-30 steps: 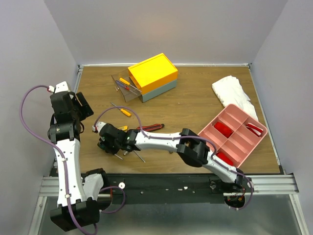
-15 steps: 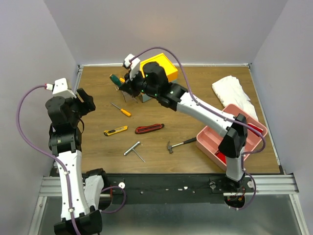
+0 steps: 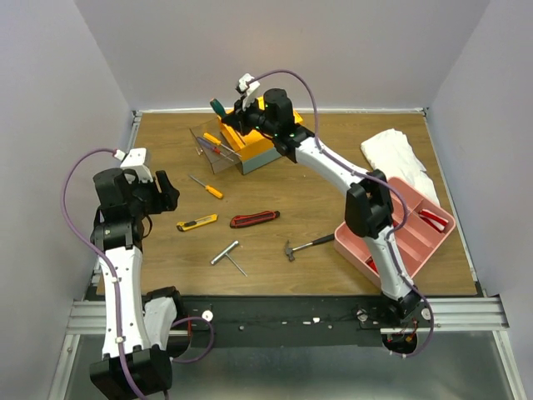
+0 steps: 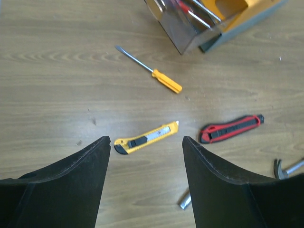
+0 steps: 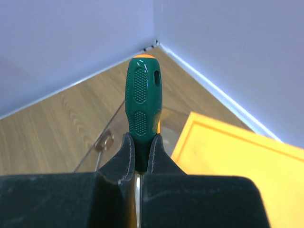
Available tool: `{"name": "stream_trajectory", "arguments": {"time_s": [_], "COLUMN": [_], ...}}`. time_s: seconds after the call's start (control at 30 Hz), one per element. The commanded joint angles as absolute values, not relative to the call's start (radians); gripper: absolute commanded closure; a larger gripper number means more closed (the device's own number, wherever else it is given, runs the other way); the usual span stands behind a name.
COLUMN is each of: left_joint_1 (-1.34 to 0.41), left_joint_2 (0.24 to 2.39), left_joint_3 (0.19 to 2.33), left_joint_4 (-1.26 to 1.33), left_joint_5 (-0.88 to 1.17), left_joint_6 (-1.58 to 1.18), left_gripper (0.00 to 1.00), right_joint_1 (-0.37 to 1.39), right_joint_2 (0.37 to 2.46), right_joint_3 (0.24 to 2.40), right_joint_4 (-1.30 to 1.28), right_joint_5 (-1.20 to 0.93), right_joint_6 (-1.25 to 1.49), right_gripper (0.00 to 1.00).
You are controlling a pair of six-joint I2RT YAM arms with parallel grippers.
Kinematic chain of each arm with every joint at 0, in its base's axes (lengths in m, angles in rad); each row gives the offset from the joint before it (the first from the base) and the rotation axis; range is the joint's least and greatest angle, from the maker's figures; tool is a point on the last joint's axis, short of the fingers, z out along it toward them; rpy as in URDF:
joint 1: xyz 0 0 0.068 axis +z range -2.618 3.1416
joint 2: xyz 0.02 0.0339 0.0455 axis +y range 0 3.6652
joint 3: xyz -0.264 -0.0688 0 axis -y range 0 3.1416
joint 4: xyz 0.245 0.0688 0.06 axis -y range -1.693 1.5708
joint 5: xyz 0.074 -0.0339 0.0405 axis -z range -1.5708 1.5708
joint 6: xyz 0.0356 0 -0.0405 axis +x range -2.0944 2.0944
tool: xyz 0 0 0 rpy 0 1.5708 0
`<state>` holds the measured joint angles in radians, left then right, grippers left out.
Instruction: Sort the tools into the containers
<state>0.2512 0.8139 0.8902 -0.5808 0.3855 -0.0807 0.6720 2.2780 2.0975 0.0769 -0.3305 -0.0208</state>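
Right gripper: clamped on green screwdriver, over open drawer of yellow-topped box, 12 o'clock on table.
Drawer: few tools inside.
Left gripper: jaws apart, empty, above yellow knife.
Also unsorted, 6 o'clock of box: orange screwdriver, red knife, wrench, hammer.

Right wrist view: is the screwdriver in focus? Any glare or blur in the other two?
Right wrist: green-handled screwdriver sharp, wall behind it slightly soft. Left wrist: yellow utility knife crisp, dark fingers nearly featureless, reflections on the clear drawer. Top external: even light, soft shadows, no blur.
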Motion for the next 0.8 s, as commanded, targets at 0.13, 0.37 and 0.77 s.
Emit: {"name": "stream_trajectory", "arguments": {"time_s": [0.13, 0.37, 0.77], "left_joint_1": [0.245, 0.247, 0.249], "left_joint_2": [0.828, 0.848, 0.827], "left_joint_3": [0.916, 0.954, 0.948], "left_joint_4": [-0.675, -0.686, -0.634], "left_joint_5": [0.434, 0.408, 0.407], "left_joint_6": [-0.026, -0.018, -0.057], "left_gripper": [0.28, 0.28, 0.27], "right_joint_1": [0.706, 0.729, 0.747], "right_joint_2": [2.442, 2.552, 2.476], "right_joint_3": [2.328, 2.427, 2.321], "right_joint_4": [0.311, 0.245, 0.134], "right_joint_5": [-0.377, -0.325, -0.282], "right_joint_6": [0.080, 0.023, -0.106], "right_gripper": [0.99, 0.96, 0.39]}}
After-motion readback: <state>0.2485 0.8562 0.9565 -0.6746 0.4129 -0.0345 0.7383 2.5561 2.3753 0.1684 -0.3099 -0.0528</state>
